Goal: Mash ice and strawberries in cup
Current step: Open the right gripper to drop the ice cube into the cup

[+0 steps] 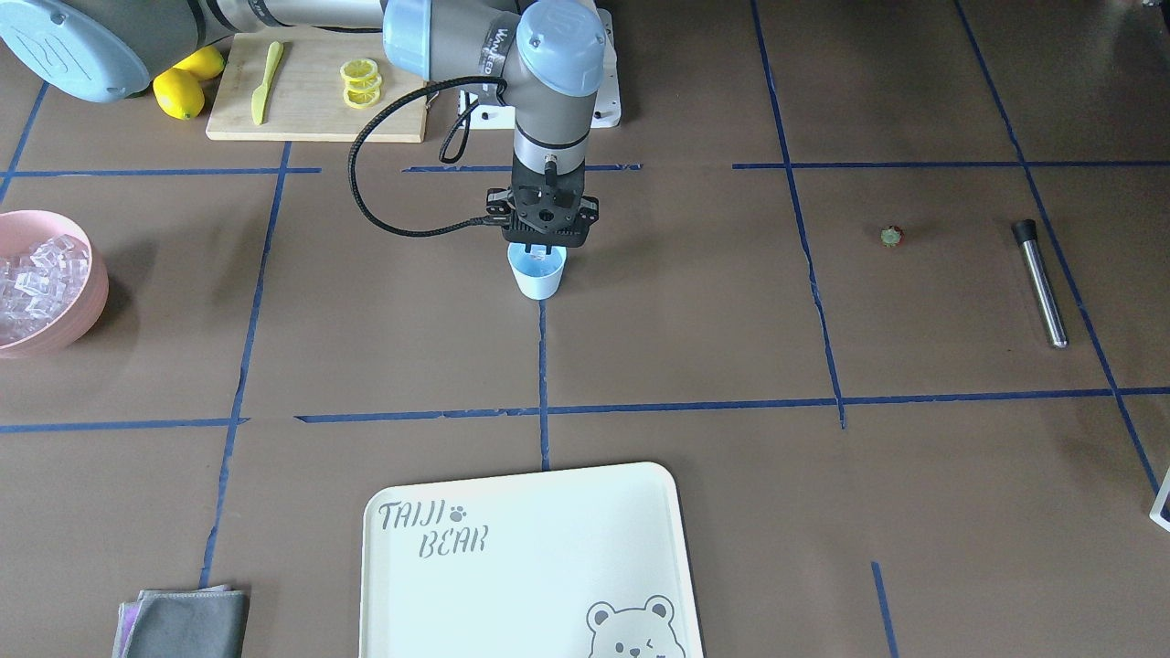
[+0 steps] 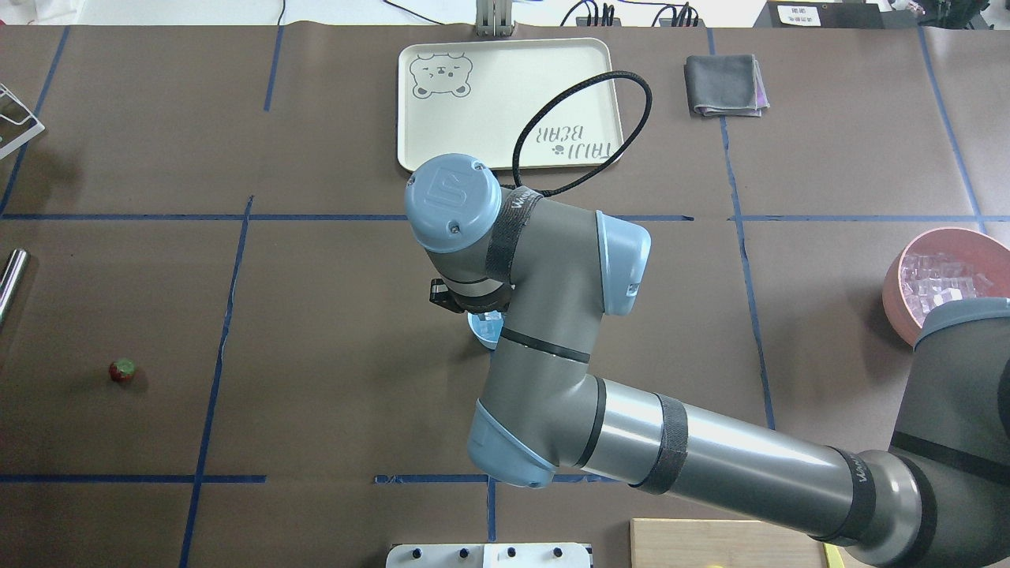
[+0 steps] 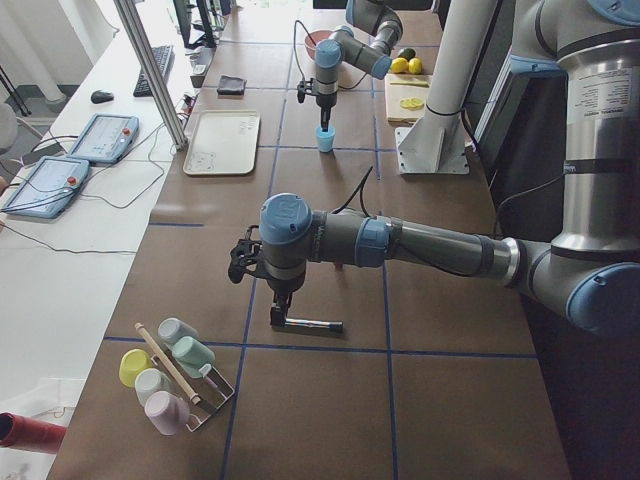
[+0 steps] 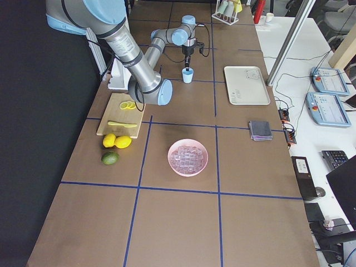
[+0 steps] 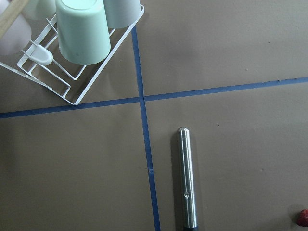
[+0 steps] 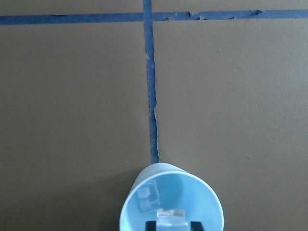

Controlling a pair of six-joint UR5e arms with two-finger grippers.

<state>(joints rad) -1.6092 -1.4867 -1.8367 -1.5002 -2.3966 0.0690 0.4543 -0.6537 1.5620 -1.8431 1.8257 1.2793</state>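
Two glassy cubes point(image 6: 147, 197), pale-blue cup point(image 6: 204, 199)

Light was bright and even, from overhead. Shadows were soft: one lay beside the large pink plastic bowl point(image 1: 91, 292), another beside the small pale blue plastic cup point(image 6: 202, 202). The polished steel rod point(image 5: 186, 178) carried a glare streak. The clear glassy ice cube point(image 6: 171, 216) in my right pincer point(image 6: 172, 225) glinted. Wrist views were sharp.
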